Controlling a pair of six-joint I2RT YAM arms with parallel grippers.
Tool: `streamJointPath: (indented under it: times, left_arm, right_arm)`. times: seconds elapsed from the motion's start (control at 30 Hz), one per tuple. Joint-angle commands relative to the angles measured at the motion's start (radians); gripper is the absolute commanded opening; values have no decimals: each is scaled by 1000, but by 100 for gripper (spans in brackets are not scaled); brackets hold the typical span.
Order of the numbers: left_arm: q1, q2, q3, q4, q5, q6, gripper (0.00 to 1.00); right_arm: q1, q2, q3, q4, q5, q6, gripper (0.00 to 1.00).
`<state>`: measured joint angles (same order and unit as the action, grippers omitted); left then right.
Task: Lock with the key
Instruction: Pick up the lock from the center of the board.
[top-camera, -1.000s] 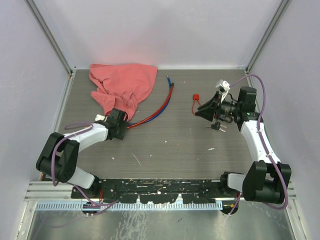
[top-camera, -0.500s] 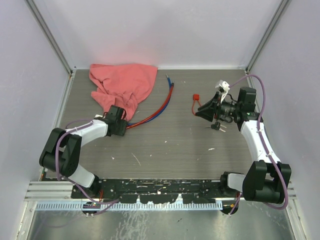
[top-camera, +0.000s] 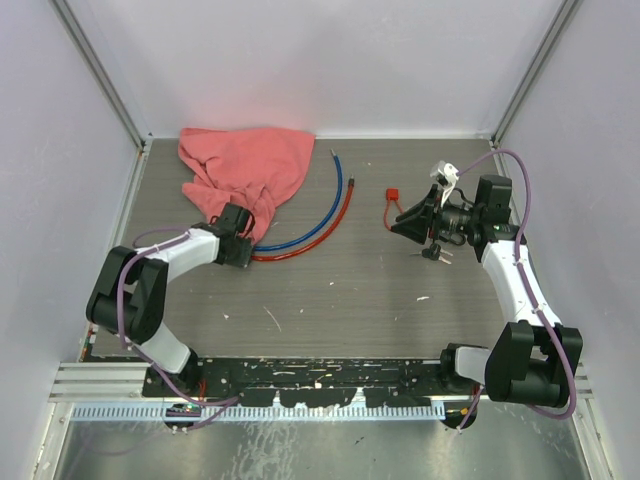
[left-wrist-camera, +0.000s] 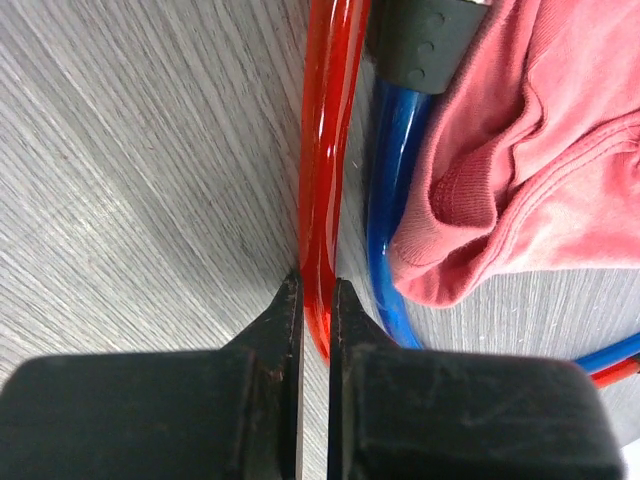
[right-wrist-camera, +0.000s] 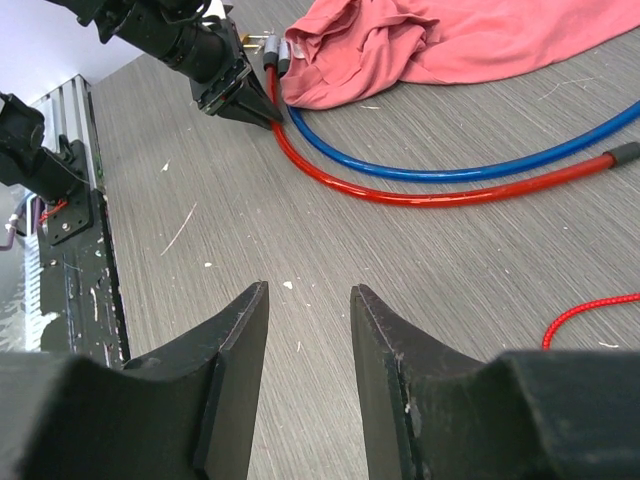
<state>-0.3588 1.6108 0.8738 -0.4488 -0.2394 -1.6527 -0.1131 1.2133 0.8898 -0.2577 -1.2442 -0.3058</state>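
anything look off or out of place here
The pink cloth lies crumpled at the far left corner, and the blue cable runs under its hem. The left claw is shut on the red cable right beside that hem. The right claw is open and holds nothing. Nothing looks spilled or broken.
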Motion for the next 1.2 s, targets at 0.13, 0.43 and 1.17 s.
streamJointPath:
  times: [0.13,0.43,1.17]
  left_arm:
    - [4,-167,-69,-68,-57,99,0]
    - [-1,-508,-223,105,-84,232,0]
    - [-113,-610,-162,296,118,641,0]
  right_arm:
    - [4,-5,35,13,-7,-16,44]
    - [23,11,16,56,-28,22,44]
    - [206,77,-77,263,-92,109,52]
